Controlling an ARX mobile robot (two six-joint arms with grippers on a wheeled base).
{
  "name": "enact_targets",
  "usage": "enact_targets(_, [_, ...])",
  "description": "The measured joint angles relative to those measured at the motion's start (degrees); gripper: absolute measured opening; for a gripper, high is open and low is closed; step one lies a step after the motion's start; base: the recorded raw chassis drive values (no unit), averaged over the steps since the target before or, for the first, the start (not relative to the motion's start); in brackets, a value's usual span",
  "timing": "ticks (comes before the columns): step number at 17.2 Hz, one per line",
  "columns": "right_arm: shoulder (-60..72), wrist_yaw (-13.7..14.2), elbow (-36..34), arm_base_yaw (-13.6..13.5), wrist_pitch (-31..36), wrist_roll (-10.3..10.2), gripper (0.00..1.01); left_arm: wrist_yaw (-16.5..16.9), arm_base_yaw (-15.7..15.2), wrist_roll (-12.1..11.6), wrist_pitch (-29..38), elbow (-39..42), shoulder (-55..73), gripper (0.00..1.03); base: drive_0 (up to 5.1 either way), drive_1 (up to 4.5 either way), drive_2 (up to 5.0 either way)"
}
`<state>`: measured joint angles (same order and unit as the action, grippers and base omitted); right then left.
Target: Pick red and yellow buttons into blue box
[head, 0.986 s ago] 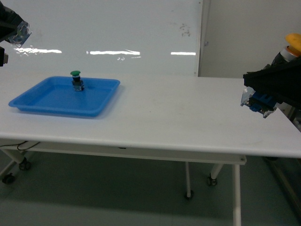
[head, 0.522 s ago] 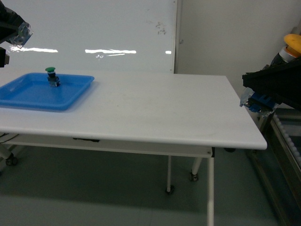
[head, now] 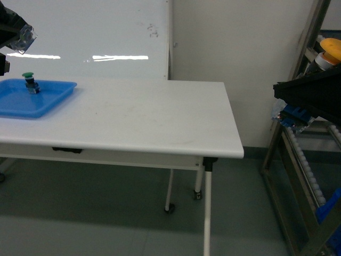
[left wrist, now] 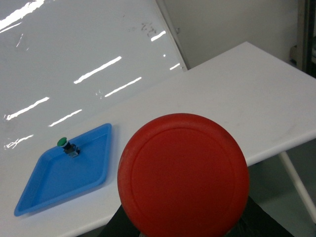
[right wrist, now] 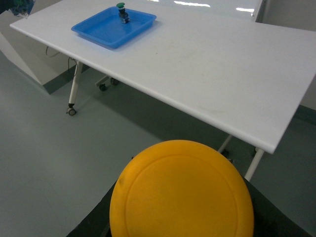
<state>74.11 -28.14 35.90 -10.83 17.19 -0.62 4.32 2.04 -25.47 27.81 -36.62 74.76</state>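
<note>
Head view shows the blue box (head: 37, 104) at the table's (head: 160, 122) left end, while the left gripper (left wrist: 182, 232) pinches the red button (left wrist: 183, 181) and the right gripper (right wrist: 182, 232) pinches the yellow button (right wrist: 181, 190).

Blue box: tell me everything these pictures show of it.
The blue box is a shallow, rectangular open tray with low sloped walls, plastic by its look. It lies flat on the white table, toward the end far from the right arm. Inside it, near one wall, stands a single green-capped button, upright. Neither the red button nor the yellow button is in it.
</note>
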Motion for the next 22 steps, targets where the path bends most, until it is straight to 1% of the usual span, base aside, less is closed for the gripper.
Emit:
enact_targets(12, [0.02, -0.07, 0.0, 0.0, 0.09, 0.0, 0.41, 0.04, 0.11, -0.02, 0.0, 0.0, -0.04, 0.23, 4.8, -3.49, -1.2])
enact_targets(15, [0.0, 0.02, 0.0, 0.04, 0.11, 0.0, 0.41, 0.17, 0.26, -0.02, 0.09, 0.0, -0.04, 0.23, 0.9, -0.43, -0.4])
enact_targets(16, [0.0, 0.22, 0.0, 0.46, 0.02, 0.0, 0.41, 0.35, 0.55, -0.02, 0.07, 0.0, -0.04, 0.23, 0.0, 0.0, 0.0])
enact_targets(18, [0.0, 0.22, 0.0, 0.33, 0.0, 0.0, 0.41, 0.17, 0.2, 0.0, -0.04, 0.0, -0.04, 0.23, 0.0, 0.0, 0.0])
enact_targets(22, [0.0, -0.04, 0.0, 0.0, 0.02, 0.0, 0.41, -0.2, -0.26, 0.0, 0.09, 0.0, -0.07, 0.23, 4.4, -1.6, -3.1])
